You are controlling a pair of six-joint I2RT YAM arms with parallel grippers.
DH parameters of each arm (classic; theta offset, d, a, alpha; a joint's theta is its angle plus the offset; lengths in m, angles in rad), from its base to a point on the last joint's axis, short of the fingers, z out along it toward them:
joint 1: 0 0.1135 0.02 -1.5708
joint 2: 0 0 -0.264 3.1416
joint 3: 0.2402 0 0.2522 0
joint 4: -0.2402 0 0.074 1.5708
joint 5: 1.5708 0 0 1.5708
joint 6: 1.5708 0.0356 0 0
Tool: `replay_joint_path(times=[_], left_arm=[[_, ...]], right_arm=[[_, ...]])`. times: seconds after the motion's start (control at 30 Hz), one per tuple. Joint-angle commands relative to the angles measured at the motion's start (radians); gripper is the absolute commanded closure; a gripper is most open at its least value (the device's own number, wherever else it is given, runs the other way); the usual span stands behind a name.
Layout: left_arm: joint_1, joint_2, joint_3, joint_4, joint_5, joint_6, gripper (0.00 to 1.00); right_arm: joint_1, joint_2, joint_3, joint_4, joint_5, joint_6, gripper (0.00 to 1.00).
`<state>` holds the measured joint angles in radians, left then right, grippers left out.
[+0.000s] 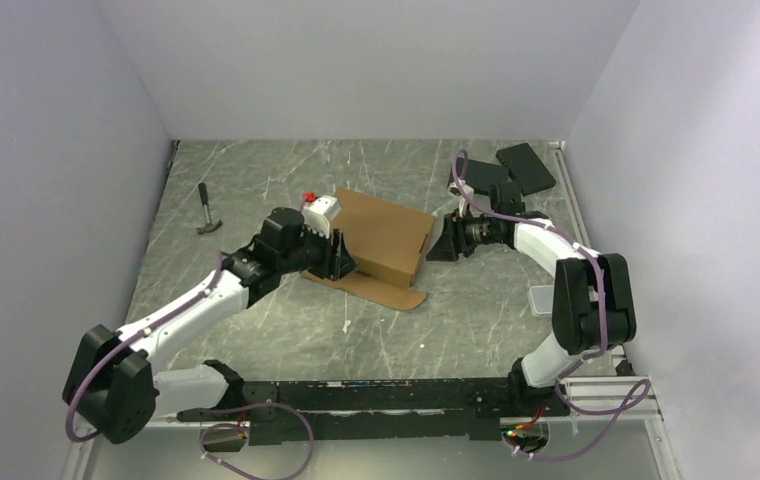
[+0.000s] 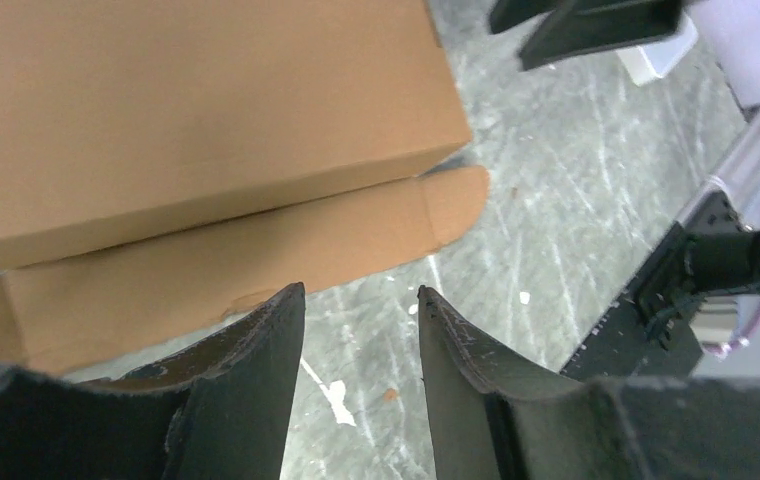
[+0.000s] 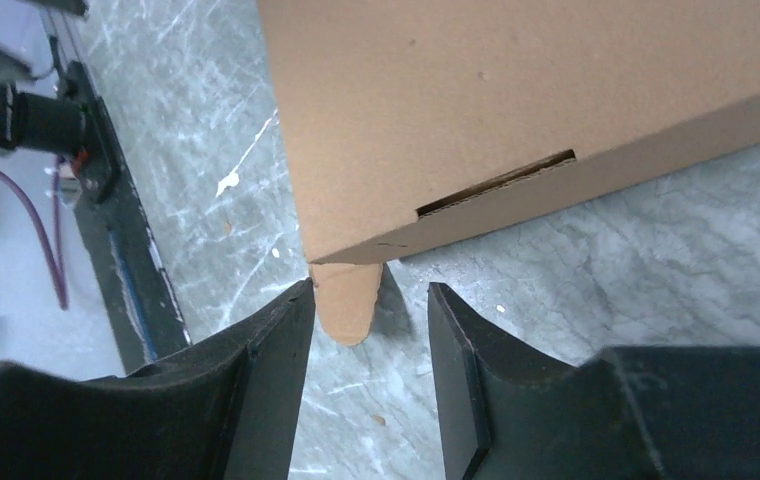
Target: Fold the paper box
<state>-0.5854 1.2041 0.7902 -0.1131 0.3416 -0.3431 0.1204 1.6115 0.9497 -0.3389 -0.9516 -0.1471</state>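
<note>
The paper box (image 1: 384, 238) is a shallow brown cardboard mailer, lid down, lying mid-table. One flap (image 1: 386, 292) sticks out flat on the table along its near side. My left gripper (image 1: 342, 262) is at the box's left near corner. In the left wrist view it (image 2: 361, 292) is open over bare table, with the flat flap (image 2: 256, 255) just beyond its fingertips. My right gripper (image 1: 438, 244) is at the box's right end, also open (image 3: 371, 290). The rounded flap tab (image 3: 348, 300) lies on the table between its fingertips, ungripped, below the box corner (image 3: 356, 248).
A hammer (image 1: 206, 212) lies at the left. Two black flat slabs (image 1: 524, 166) lie at the back right. A small grey tray (image 1: 541, 300) sits beside the right arm. The black base rail (image 1: 376, 395) runs along the near edge.
</note>
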Motion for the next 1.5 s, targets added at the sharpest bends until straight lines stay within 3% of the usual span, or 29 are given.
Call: replay_joint_path(times=[0.0,0.13,0.2,0.3,0.43,0.6,0.67,0.8,1.13,1.47], left_arm=[[0.009,-0.082,-0.023,0.028,-0.162,-0.035,0.5],[0.019,-0.093,-0.001,-0.119,-0.302,-0.082,0.5],[0.028,-0.102,-0.023,-0.09,-0.23,-0.072,0.5],[0.025,-0.092,-0.071,0.071,0.011,-0.032,0.5],[-0.05,-0.033,-0.08,0.176,0.081,0.014,0.49],[-0.222,-0.041,-0.154,0.325,-0.047,0.174,0.48],[-0.269,-0.049,-0.244,0.497,-0.111,0.229,0.46],[-0.324,-0.011,-0.364,0.708,-0.172,0.286,0.43],[-0.445,0.229,-0.329,0.849,-0.29,0.331,0.43],[-0.511,0.444,-0.233,0.95,-0.405,0.362,0.47]], right_arm=[[0.001,-0.109,0.039,-0.066,-0.025,-0.222,0.48],[0.002,-0.142,0.036,-0.058,-0.048,-0.291,0.4],[0.004,-0.132,0.056,-0.073,-0.052,-0.334,0.38],[0.008,-0.07,0.136,-0.195,-0.065,-0.495,0.36],[0.034,0.034,0.287,-0.457,-0.077,-0.904,0.29],[0.053,0.069,0.326,-0.613,-0.057,-1.49,0.13],[0.065,0.084,0.337,-0.614,-0.027,-1.589,0.11],[0.082,0.127,0.359,-0.558,-0.008,-1.615,0.13],[0.136,0.165,0.276,-0.401,0.046,-1.534,0.24],[0.154,0.186,0.235,-0.383,0.066,-1.514,0.39]])
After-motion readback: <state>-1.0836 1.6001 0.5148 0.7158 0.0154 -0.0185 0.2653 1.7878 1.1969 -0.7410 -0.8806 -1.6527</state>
